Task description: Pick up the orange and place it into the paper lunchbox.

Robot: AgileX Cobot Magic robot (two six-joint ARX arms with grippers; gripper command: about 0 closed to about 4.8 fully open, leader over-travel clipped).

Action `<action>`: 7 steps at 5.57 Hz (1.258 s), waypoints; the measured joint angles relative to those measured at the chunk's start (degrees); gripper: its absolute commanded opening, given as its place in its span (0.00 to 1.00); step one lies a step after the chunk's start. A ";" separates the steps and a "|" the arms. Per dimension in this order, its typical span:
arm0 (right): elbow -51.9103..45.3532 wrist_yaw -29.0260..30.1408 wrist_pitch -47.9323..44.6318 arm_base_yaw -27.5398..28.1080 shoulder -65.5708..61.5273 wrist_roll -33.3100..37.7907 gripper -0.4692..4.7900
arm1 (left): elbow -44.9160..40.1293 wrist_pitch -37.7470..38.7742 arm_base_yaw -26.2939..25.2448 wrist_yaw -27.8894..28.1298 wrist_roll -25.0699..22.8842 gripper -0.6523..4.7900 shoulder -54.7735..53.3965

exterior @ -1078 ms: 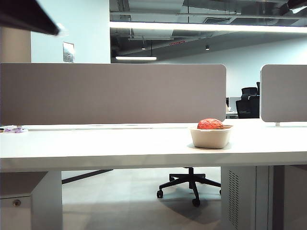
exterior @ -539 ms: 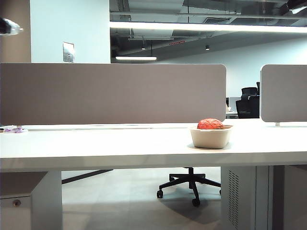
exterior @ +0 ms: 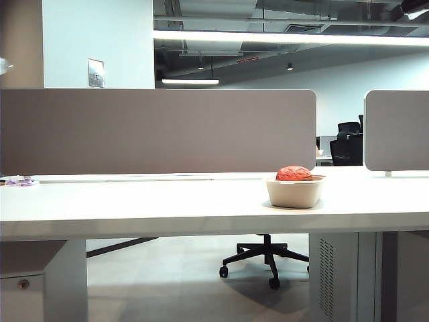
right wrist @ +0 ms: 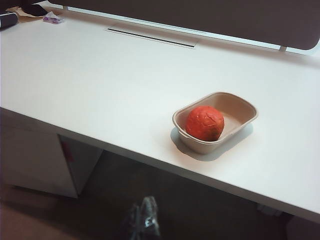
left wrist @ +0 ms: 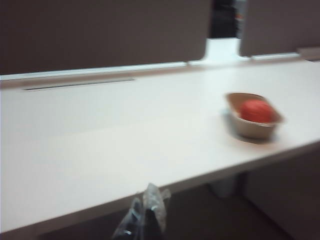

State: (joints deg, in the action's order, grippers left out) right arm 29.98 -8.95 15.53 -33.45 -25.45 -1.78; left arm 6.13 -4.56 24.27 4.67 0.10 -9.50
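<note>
Orange in lunchbox, right half of desk

The orange (exterior: 293,174) is sitting inside the paper lunchbox (exterior: 295,192), toward one end of it. The lunchbox is resting on the desk (exterior: 134,204) near its front edge. A partition panel (exterior: 157,131) is standing behind; an office chair (exterior: 265,258) is showing below.

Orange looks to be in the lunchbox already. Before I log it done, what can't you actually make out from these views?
- Left tool: cut off by the left wrist view's edge and motion-blurred; no gap shows between its fingers.
- Right tool: dark and cut by the right wrist view's edge; opening unreadable.
- Orange: its lower part is hidden by the paper lunchbox wall in the exterior view.
- Small items at the table's far corner: too small to identify.
</note>
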 measured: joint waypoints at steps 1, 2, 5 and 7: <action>0.00 0.02 -0.02 0.00 0.00 0.00 0.09 | -0.13 -0.57 -4.37 0.04 0.02 0.11 1.05; 0.02 0.02 -0.04 0.00 0.00 0.00 0.09 | -3.26 5.31 -21.86 0.35 0.02 0.11 9.11; 0.00 0.00 0.02 0.00 0.02 0.00 0.09 | -5.81 5.75 -18.95 1.36 -1.57 0.11 9.11; 0.00 0.00 0.02 0.00 0.00 0.00 0.09 | -5.81 5.79 -17.62 3.45 -1.57 0.15 9.11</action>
State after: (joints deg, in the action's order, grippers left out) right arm 29.98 -8.95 15.55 -33.45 -25.45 -1.78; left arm 0.32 1.23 6.66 8.12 -1.48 -0.38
